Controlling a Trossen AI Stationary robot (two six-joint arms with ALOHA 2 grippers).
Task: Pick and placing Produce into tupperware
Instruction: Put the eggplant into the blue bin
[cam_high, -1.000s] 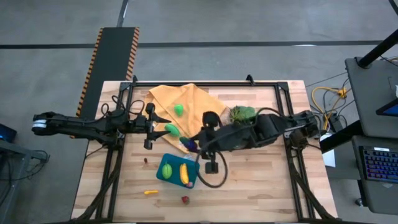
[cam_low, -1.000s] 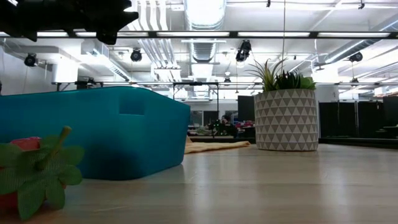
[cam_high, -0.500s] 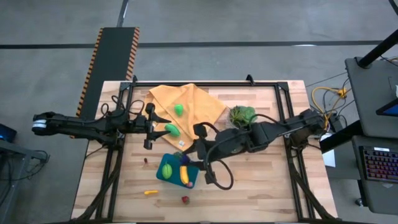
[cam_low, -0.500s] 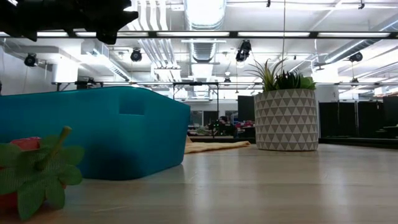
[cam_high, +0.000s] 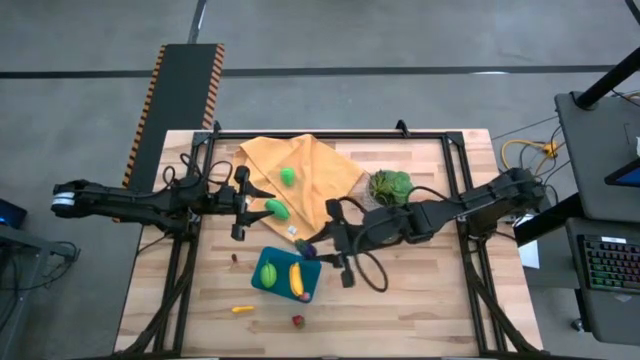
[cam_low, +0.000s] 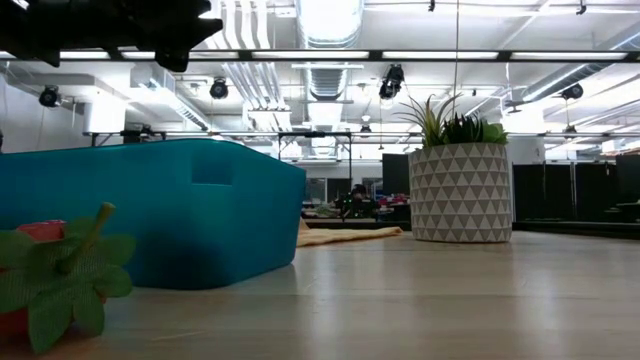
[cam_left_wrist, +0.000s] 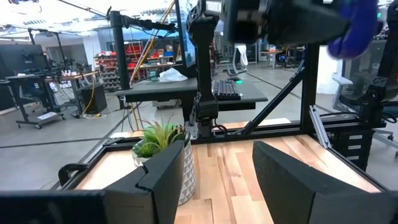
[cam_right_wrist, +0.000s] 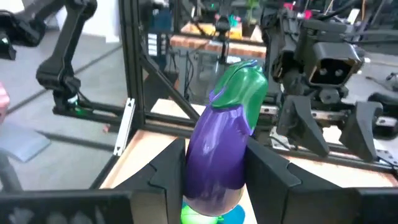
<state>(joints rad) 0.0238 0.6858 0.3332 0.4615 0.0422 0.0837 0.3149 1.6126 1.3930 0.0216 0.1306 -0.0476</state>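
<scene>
Near the centre of the high view, the right gripper (cam_high: 308, 247) holds the purple toy eggplant with green cap (cam_right_wrist: 222, 146) between its fingers (cam_right_wrist: 268, 171), just above the upper right corner of the small teal-blue rectangular plastic container (cam_high: 271, 283) on the wooden worktop (cam_high: 420, 310). The left gripper (cam_high: 262, 194), left of centre, has its fingers (cam_left_wrist: 163, 171) apart and empty.

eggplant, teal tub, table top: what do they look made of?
Eggplant, held in the right pincer: glossy moulded plastic, judging by its highlights. Teal tub: smooth matte plastic, probably, with uniform colour and rounded corners. Table top: pale wood planks, visible grain and seams.
</scene>
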